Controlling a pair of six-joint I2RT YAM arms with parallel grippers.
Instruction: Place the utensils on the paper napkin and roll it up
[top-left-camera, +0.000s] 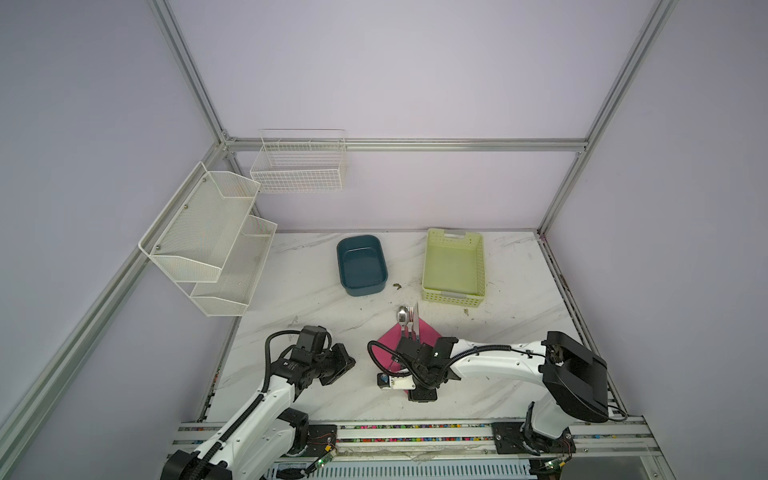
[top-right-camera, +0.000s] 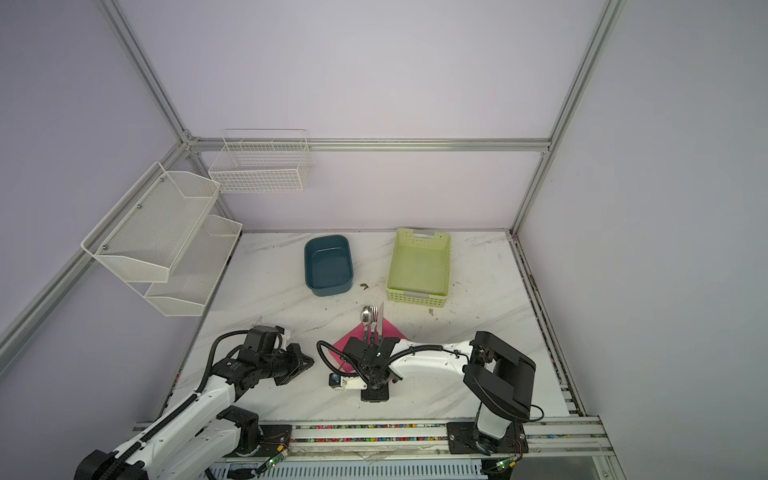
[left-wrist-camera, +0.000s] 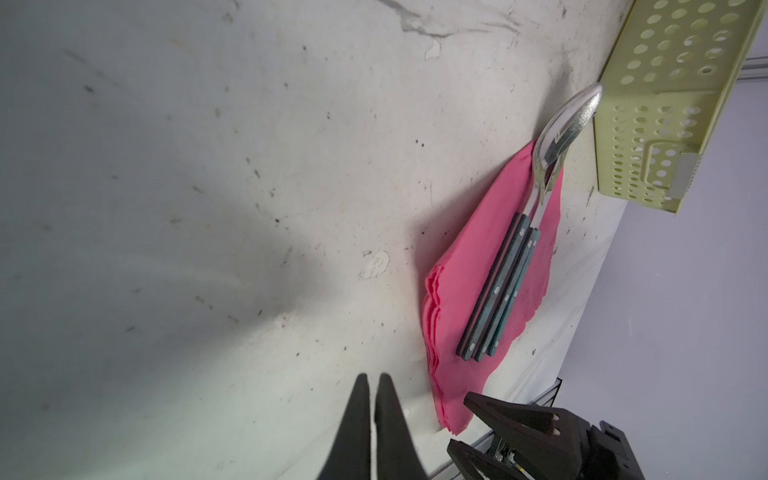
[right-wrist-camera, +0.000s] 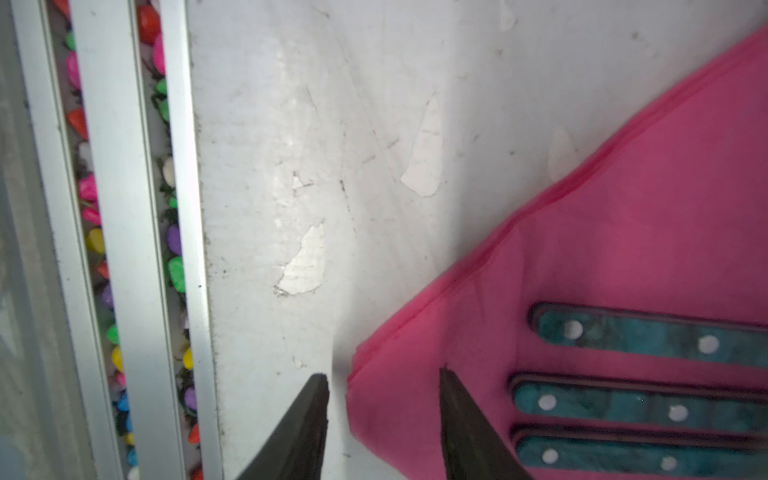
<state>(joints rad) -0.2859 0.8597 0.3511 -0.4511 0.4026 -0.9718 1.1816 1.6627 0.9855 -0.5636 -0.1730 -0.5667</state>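
Left wrist shows teal-handled utensils (left-wrist-camera: 496, 291) on pink napkin (left-wrist-camera: 459, 266).

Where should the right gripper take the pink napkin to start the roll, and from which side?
Probably at the corner nearest the robot, coming in low from the robot's side. That corner of the napkin lies bare, beyond the handle ends of the utensils, and the open right gripper straddles it.

place: robot lab cell | cues: aluminium frame (top-left-camera: 403, 144), blank lilac walls (top-left-camera: 395, 75), left arm (top-left-camera: 274, 388), right arm (top-left-camera: 498, 365) on base rail (top-left-camera: 415, 434)
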